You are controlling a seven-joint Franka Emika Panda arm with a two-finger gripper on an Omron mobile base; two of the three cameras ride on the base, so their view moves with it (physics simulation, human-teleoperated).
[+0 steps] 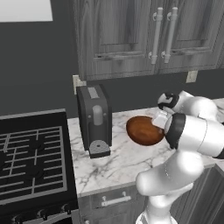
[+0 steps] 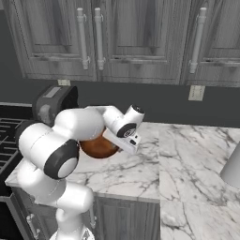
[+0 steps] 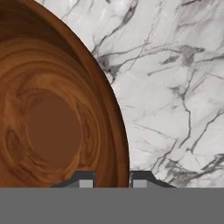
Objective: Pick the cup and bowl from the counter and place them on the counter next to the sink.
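Observation:
The reddish-brown wooden bowl (image 1: pixel 143 130) is on the white marble counter (image 1: pixel 122 162), right of a dark appliance, and sits upright. In the hand view the bowl (image 3: pixel 52 127) takes up the left half, its glossy inside facing me. My gripper (image 3: pixel 112 180) has one finger inside the bowl's right rim and one outside it, shut on that rim. In the right base view my arm covers most of the bowl (image 2: pixel 97 146). The green cup and the sink are out of view.
A dark toaster-like appliance (image 1: pixel 94 118) stands left of the bowl, with the black grated stove (image 1: pixel 30 157) beyond it. Grey cabinets (image 2: pixel 140 37) hang overhead. A grey rounded object (image 2: pixel 232 168) stands at the right edge of the long counter (image 2: pixel 187 154).

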